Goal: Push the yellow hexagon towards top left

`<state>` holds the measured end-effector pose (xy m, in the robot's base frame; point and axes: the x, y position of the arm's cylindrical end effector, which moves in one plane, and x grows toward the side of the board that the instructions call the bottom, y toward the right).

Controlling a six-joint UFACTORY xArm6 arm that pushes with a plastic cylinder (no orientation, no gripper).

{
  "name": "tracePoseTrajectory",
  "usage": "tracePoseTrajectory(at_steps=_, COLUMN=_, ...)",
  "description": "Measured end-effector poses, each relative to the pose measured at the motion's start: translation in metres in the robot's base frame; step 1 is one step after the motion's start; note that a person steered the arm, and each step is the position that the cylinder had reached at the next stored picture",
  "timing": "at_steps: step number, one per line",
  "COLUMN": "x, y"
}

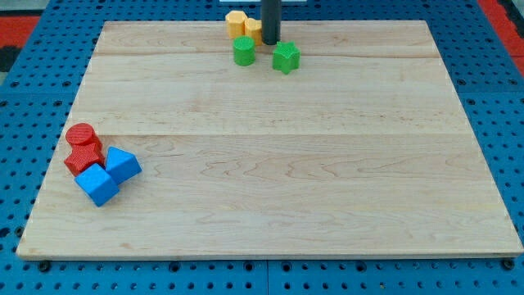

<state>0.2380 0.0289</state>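
Yellow hexagon block lies at the wooden desk's top edge, touching a second yellow block; the rod's tip rests just right of them, between green cylinder and green star block. No fingers exist.

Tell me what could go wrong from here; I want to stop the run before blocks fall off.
1. The yellow hexagon already sits at the board's top edge; pushing further may send it off.
2. My tip is beside a second yellow block, which could be dragged along.
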Motion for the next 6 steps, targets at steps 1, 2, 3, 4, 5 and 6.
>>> tracePoseTrajectory(at_steps=1, x=-0.034, y=0.046)
tracePoseTrajectory(at_steps=2, x=-0.046, y=0.037)
tracePoseTrajectory(at_steps=3, x=-0.045, y=0.009)
tracePoseTrajectory(at_steps=4, x=-0.045, y=-0.048)
tracePoseTrajectory(at_steps=5, x=-0.046, y=-0.086)
tracePoseTrajectory(at_steps=6, x=-0.046, y=-0.131)
